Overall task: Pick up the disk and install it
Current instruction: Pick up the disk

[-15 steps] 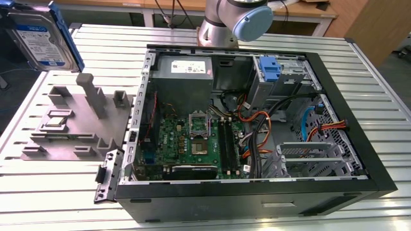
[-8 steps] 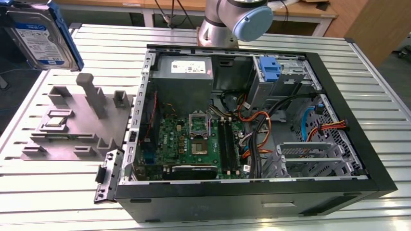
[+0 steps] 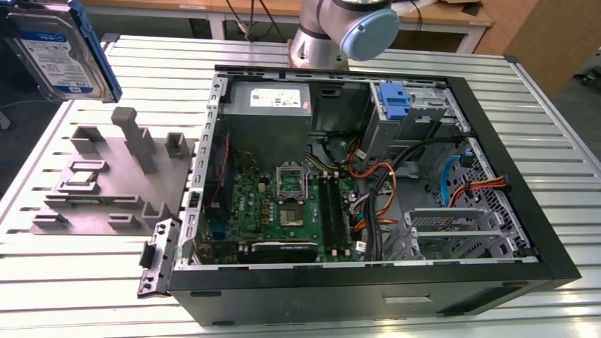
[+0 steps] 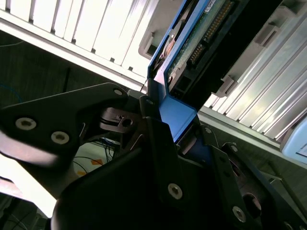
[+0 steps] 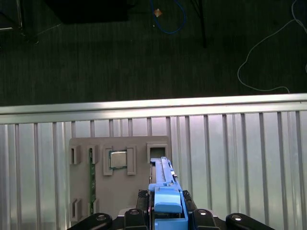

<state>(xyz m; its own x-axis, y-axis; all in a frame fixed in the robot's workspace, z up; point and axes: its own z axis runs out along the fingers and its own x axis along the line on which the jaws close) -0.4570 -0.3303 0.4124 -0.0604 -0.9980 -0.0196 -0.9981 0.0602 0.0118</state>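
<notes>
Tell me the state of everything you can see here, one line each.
disk: lifted clear, held aloft in the gripper
gripper: shut on the disk
computer case: open, side panel off, lying flat
grey fixture: on the table, chip seated in it

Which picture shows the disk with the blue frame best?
The exterior view: the disk hangs at the exterior view's left with its labelled flat side facing the camera. The first wrist view shows the disk edge-on, clamped in the gripper. The second wrist view shows one end of the disk up close.
</notes>
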